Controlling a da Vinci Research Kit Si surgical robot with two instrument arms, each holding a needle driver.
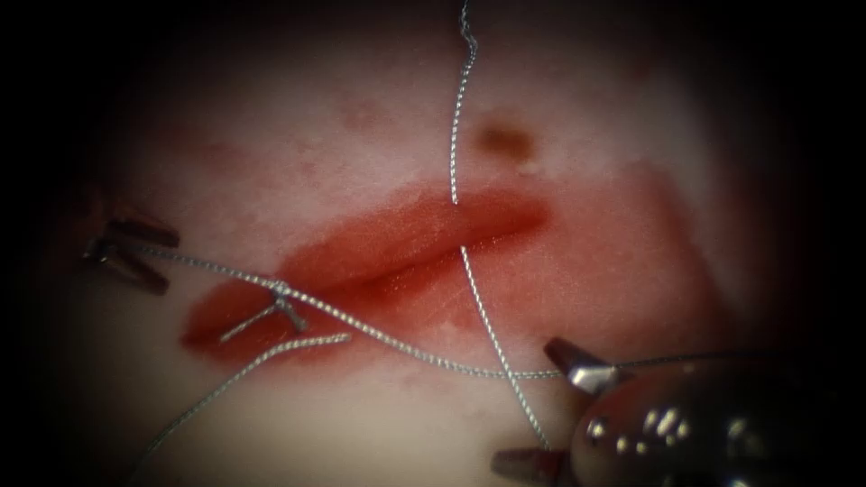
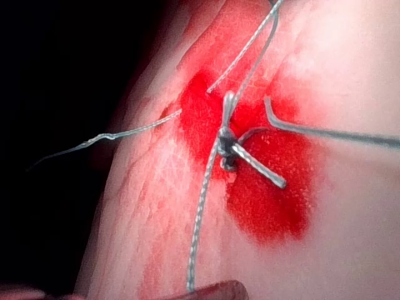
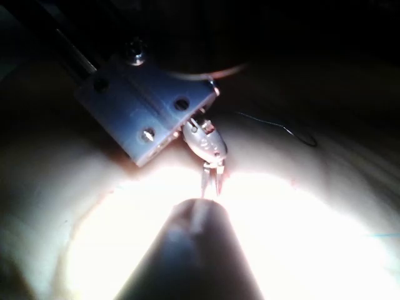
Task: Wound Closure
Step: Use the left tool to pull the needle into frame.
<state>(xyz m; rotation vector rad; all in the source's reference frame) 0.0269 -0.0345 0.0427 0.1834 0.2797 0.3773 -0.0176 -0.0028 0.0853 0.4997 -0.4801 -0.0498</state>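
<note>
Two tools frame the endoscope view. The left tool [image 1: 171, 264] sits at the left edge with its jaws spread in a V. The right tool [image 1: 521, 403] fills the lower right corner with its jaws wide apart, grasping nothing. The tissue [image 1: 298, 135] carries a slanting cut [image 1: 406, 257] across the middle, ringed by red fluid [image 1: 622, 280].

One strand of thread [image 1: 406, 350] runs from the crotch of the left tool's jaws, through a knot [image 1: 280, 290] at the cut's left end, and on to the right tool's upper jaw. It lies across that jaw and continues to the right edge. I cannot tell whether the left tool pinches this strand. Two short cut ends [image 1: 245, 324] stick out below the knot. A second strand [image 1: 458, 108] drops from the top edge, enters the tissue just above the cut, comes out below it and crosses the first strand between the right tool's jaws. A loose end [image 1: 244, 370] curves toward the lower left corner.

From the left wrist, the knot [image 2: 228, 156] lies on a red patch [image 2: 275, 206], with strands fanning out from it.

From the right wrist, the left tool [image 3: 212, 187] hangs over brightly lit tissue [image 3: 312, 237], its jaws slightly apart.
</note>
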